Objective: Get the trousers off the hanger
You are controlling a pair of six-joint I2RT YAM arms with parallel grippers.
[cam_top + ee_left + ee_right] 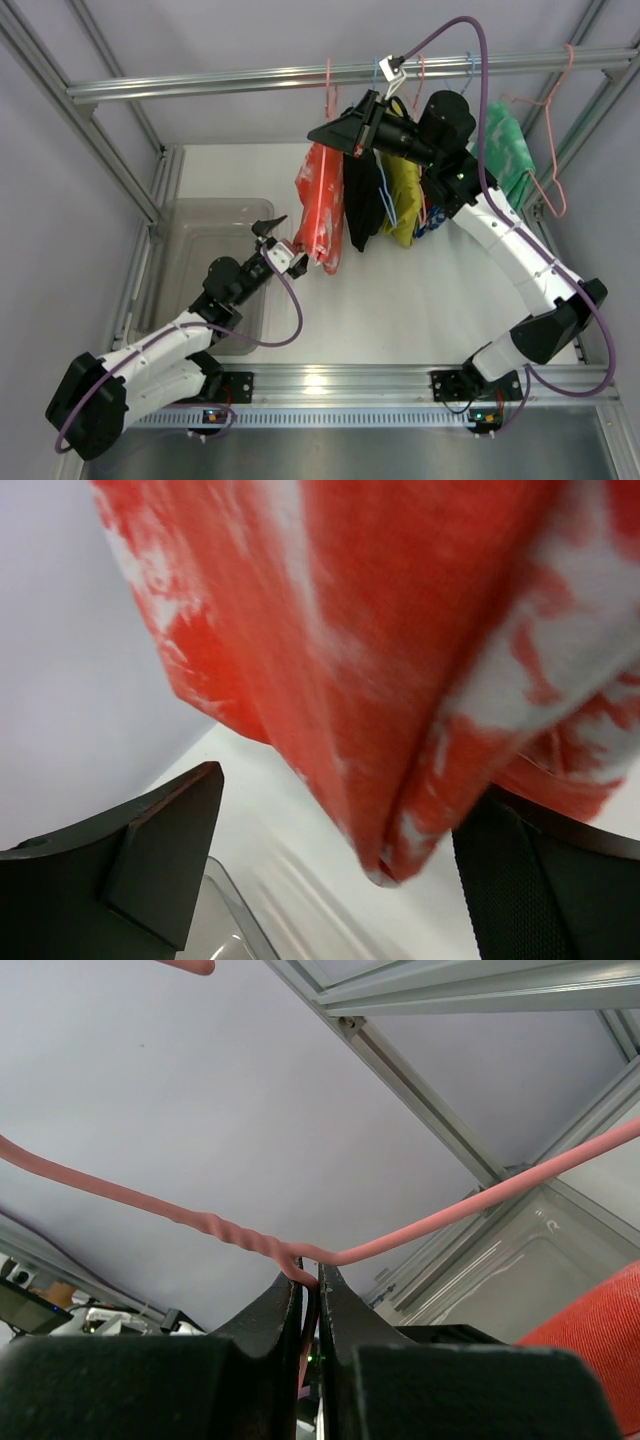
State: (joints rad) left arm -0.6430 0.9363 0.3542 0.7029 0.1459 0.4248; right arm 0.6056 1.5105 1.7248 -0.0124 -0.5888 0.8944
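Note:
The red-orange, white-blotched trousers point(320, 205) hang from the pale pink wire hanger point(327, 88) on the rail. My left gripper point(288, 243) is open at their lower left edge. In the left wrist view the trousers' folded bottom point(400, 680) hangs between the two spread fingers point(160, 850), closer to the right one, with a gap on the left. My right gripper point(345, 135) is up beside the hanger's neck. In the right wrist view it point(312, 1282) is shut on the hanger wire point(240, 1235) just below the twisted part. A corner of the trousers point(595, 1345) shows at lower right.
A clear plastic bin point(190, 225) sits on the table at left, under my left arm. Black point(362, 200), yellow-green point(403, 195) and green-and-white point(510, 150) garments hang to the right of the trousers. A pink hanger point(555, 150) hangs far right on the metal rail point(200, 85).

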